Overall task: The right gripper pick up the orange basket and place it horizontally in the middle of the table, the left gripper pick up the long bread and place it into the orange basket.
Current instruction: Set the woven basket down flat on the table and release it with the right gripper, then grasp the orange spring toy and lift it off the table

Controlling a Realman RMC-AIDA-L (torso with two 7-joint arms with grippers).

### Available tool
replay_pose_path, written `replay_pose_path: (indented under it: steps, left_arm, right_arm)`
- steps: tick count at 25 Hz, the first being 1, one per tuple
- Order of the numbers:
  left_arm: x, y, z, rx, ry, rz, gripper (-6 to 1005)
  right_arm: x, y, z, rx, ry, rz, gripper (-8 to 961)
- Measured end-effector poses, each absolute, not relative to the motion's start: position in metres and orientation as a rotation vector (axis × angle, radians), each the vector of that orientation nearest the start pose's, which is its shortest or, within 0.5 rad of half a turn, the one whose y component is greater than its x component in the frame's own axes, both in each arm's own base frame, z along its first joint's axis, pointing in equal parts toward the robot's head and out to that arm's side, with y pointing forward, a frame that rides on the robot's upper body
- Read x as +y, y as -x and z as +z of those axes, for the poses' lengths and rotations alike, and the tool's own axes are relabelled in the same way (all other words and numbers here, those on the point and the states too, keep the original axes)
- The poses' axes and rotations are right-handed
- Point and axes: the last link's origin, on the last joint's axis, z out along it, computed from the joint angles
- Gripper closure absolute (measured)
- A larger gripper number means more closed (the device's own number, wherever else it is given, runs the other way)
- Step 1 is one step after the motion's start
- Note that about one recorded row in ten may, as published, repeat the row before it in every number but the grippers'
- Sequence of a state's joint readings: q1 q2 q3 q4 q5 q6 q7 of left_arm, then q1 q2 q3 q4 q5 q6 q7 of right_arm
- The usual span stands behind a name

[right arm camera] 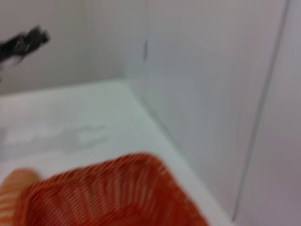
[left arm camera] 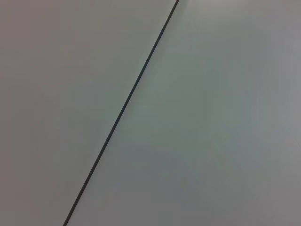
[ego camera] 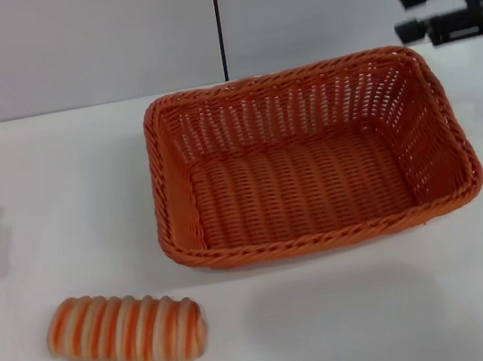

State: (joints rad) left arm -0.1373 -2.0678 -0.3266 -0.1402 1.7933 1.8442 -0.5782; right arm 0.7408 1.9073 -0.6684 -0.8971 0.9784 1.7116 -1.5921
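The orange basket [ego camera: 310, 158] lies lengthwise across the middle of the white table [ego camera: 49, 194], upright with nothing in it. Its blurred corner [right arm camera: 113, 193] fills the bottom of the right wrist view. The long bread [ego camera: 126, 331], cream with orange stripes, lies on the table near the front left, apart from the basket. My right gripper [ego camera: 410, 11] hangs open in the air above the basket's far right corner, holding nothing. A dark blurred shape that looks like the left gripper [right arm camera: 23, 41] shows far off in the right wrist view.
A grey wall with a dark vertical seam [ego camera: 219, 22] stands behind the table. The left wrist view shows only that wall and the seam [left arm camera: 123, 108]. Bare tabletop lies to the left of the basket and in front of it.
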Motion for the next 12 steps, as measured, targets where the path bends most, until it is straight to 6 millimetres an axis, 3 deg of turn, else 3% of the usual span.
replay_pose_path:
  steps: [2,6,7,8,12]
  left_arm:
    - [0.194,0.343,0.033,-0.567,1.318,-1.270,353]
    - [0.195,0.342,0.033,-0.553,1.370,-1.264,346]
    - [0.196,0.343,0.033,-0.548,1.391,-1.263,344]
    - [0.196,0.343,0.033,-0.548,1.391,-1.263,343]
    - [0.210,0.339,0.042,-0.537,1.648,-1.298,336]
  right_arm:
    - [0.388,-0.213,0.109,0.264,2.711,0.496,472]
    - [0.374,-0.235,0.116,0.305,2.546,0.684,472]
    - [0.359,-0.254,0.117,0.335,2.401,0.819,472]
    - [0.359,-0.254,0.117,0.335,2.401,0.819,472]
    - [0.322,-0.300,0.114,0.430,2.090,0.992,472]
